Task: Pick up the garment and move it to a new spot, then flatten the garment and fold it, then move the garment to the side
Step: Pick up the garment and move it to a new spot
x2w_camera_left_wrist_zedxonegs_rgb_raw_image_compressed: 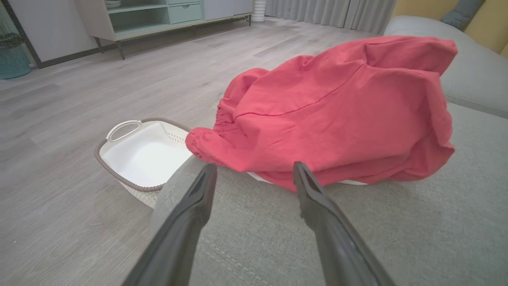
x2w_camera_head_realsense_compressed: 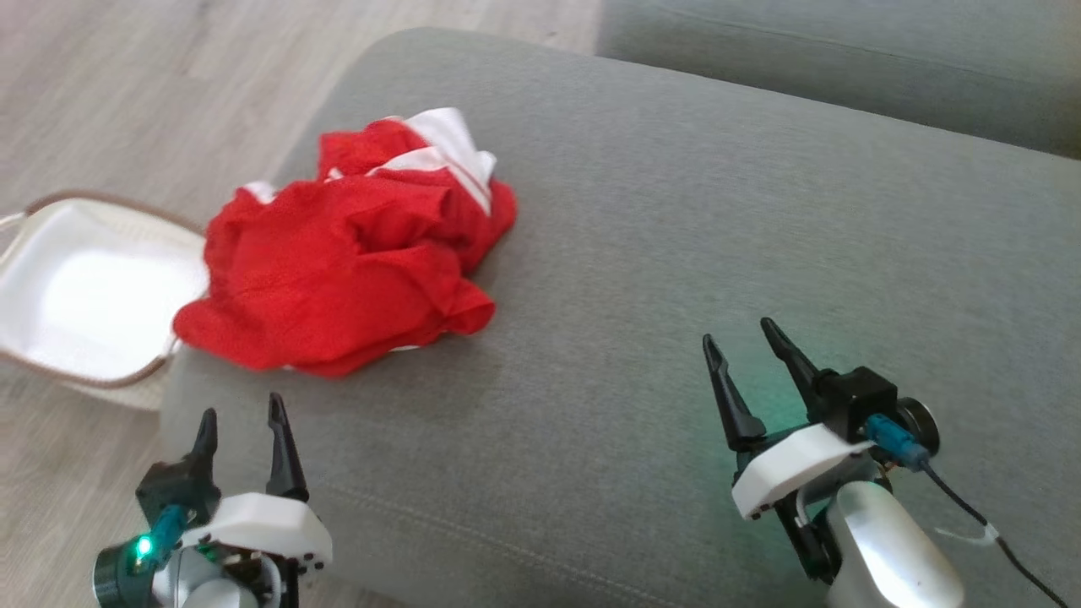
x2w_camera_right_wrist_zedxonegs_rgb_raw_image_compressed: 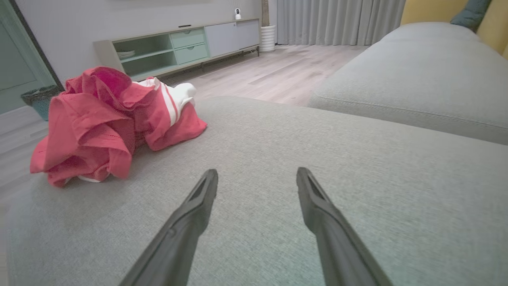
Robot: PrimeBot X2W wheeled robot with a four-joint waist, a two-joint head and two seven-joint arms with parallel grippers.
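Garment x1 crumpled on sofa, 1 basket nearby, L tool & R tool both apart

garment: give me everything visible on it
The garment is red, thin woven-looking fabric with white panels and stripes, crumpled in a loose heap, not flattened. It lies on the grey sofa cushion near its left corner, one gathered hem at the edge above the white basket. The left gripper is open, close, not touching.
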